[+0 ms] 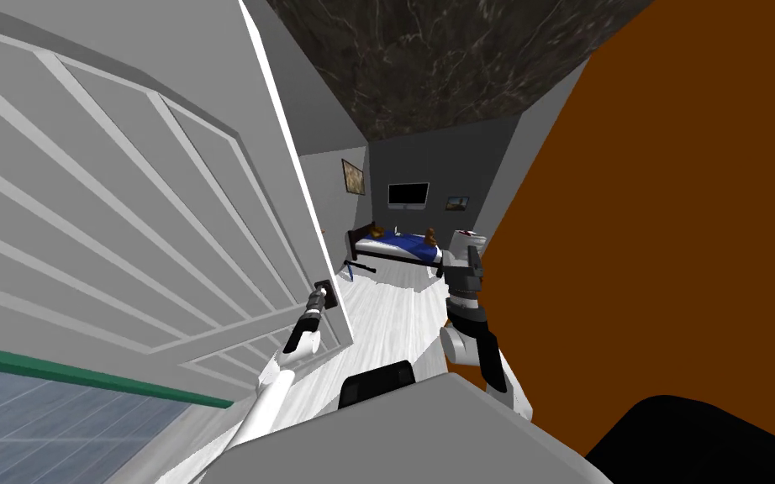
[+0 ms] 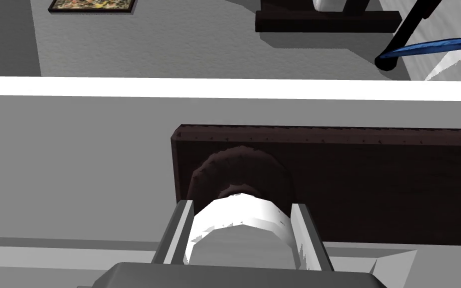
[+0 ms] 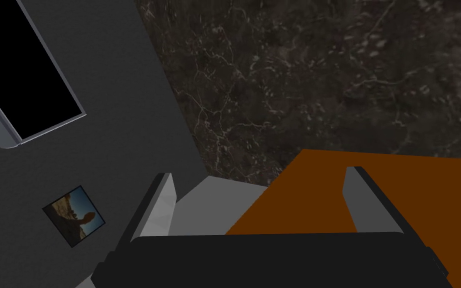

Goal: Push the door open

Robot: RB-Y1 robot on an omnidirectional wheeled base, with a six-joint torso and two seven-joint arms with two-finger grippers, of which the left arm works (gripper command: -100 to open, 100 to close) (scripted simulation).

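Left hand (image 2: 243,206) clamps the white knob (image 2: 239,227) on the grey door (image 1: 125,210).

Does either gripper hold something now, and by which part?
The left gripper grips the white knob of the door by its two sides. The right gripper is open, holding nothing.

Your left gripper (image 2: 243,210) shows two thin, light grey blade fingers (image 2: 180,235) on a dark box. Behind it, your left forearm (image 1: 270,393) is white past a black wrist segment. Your right arm (image 1: 459,343) is banded white, grey and dark, its joints possibly ribbed.
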